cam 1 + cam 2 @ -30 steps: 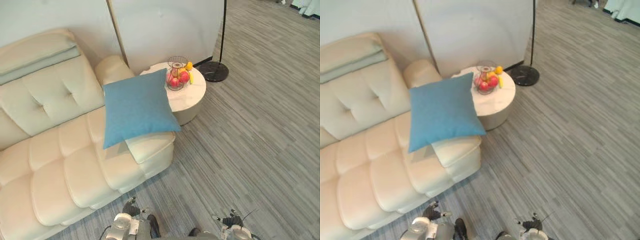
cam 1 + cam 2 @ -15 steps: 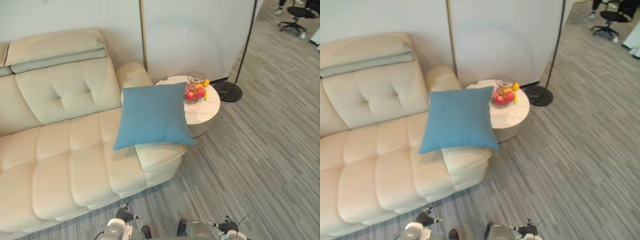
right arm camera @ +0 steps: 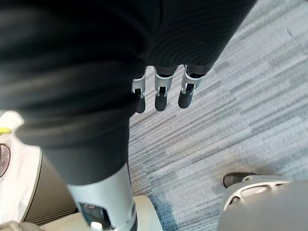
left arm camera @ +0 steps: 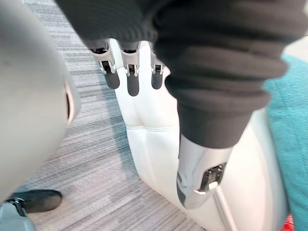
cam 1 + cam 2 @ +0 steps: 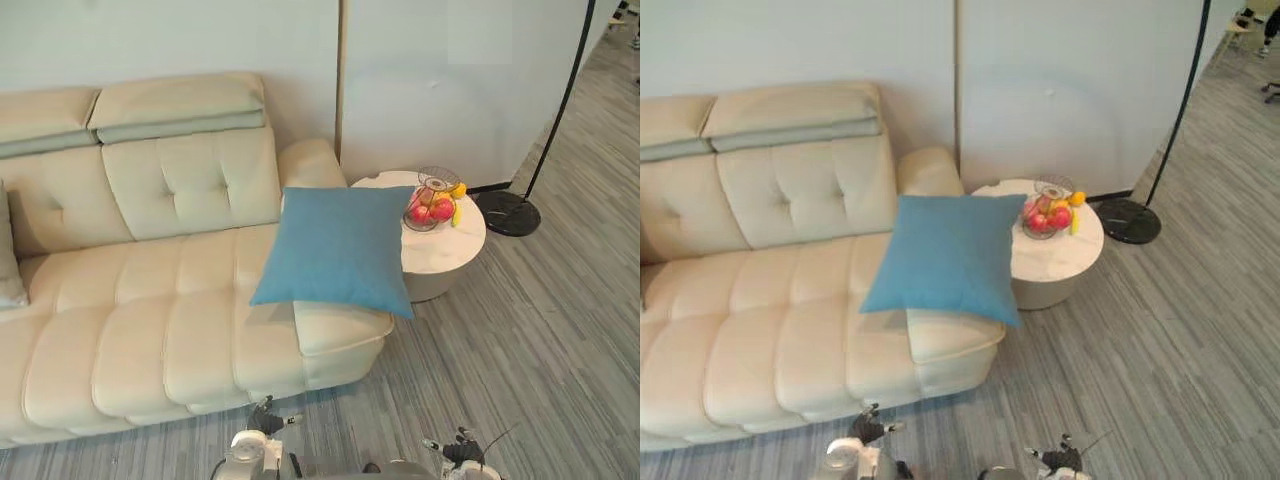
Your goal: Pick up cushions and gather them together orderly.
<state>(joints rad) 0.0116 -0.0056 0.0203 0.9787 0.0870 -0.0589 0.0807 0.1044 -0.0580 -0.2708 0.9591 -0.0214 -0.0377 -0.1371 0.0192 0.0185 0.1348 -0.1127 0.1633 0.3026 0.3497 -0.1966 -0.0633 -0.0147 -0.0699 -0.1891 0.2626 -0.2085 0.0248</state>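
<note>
A blue square cushion [image 5: 340,250] leans tilted on the right end of the cream sofa [image 5: 150,320], overhanging the outer side of the armrest. At the sofa's far left the edge of a pale grey cushion [image 5: 8,255] peeks in. My left hand [image 5: 263,417] hangs low in front of the sofa's end, fingers [image 4: 127,79] straight and holding nothing. The blue cushion [image 4: 294,125] lies past it, on the sofa's end [image 4: 154,130]. My right hand [image 5: 457,452] hangs over the floor, its fingers [image 3: 162,94] relaxed and empty.
A round white side table [image 5: 445,262] stands right of the sofa, bearing a wire basket of fruit [image 5: 434,200]. Behind it a floor lamp's black base [image 5: 510,212] rests on grey striped carpet [image 5: 540,350]. White wall panels back the sofa.
The whole scene has swung right, so the camera turned: more of the sofa shows, and the grey cushion's edge comes in. Cushions keep their places; both hands have moved sideways.
</note>
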